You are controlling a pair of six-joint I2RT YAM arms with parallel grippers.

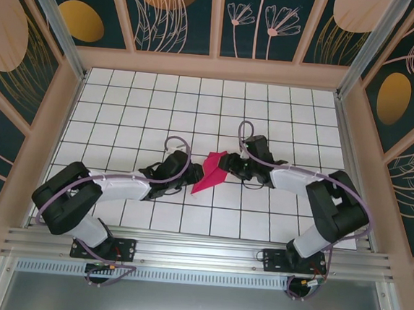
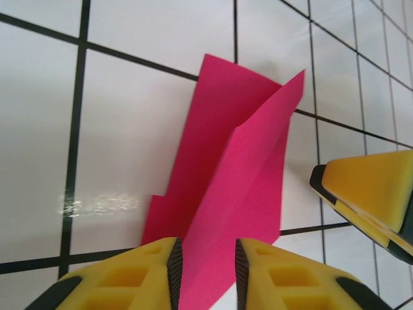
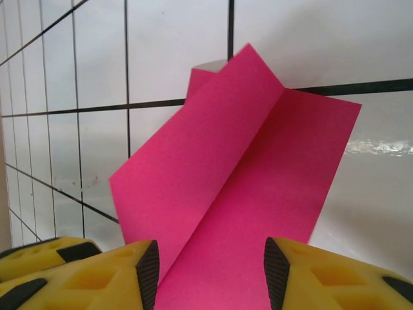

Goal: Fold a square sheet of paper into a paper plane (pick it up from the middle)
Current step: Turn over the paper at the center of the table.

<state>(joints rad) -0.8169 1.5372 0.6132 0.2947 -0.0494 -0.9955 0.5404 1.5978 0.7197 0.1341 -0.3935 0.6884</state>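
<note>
The magenta-pink sheet of paper (image 1: 211, 171) lies on the white grid table, folded along a long crease into a narrow shape with one flap raised. My left gripper (image 1: 191, 174) sits at its lower-left end. In the left wrist view its jaws (image 2: 205, 258) stand apart over the paper (image 2: 239, 174) without pinching it. My right gripper (image 1: 234, 164) is at the upper-right end. Its jaws (image 3: 206, 265) are wide apart, with the paper (image 3: 251, 174) spread between and beyond them. A yellow finger of the right gripper (image 2: 368, 194) shows beside the paper.
The white tiled table (image 1: 139, 105) with black grid lines stretches behind and to both sides. Patterned walls (image 1: 183, 15) with wooden frames enclose it. An aluminium rail (image 1: 198, 252) carries both arm bases along the near edge.
</note>
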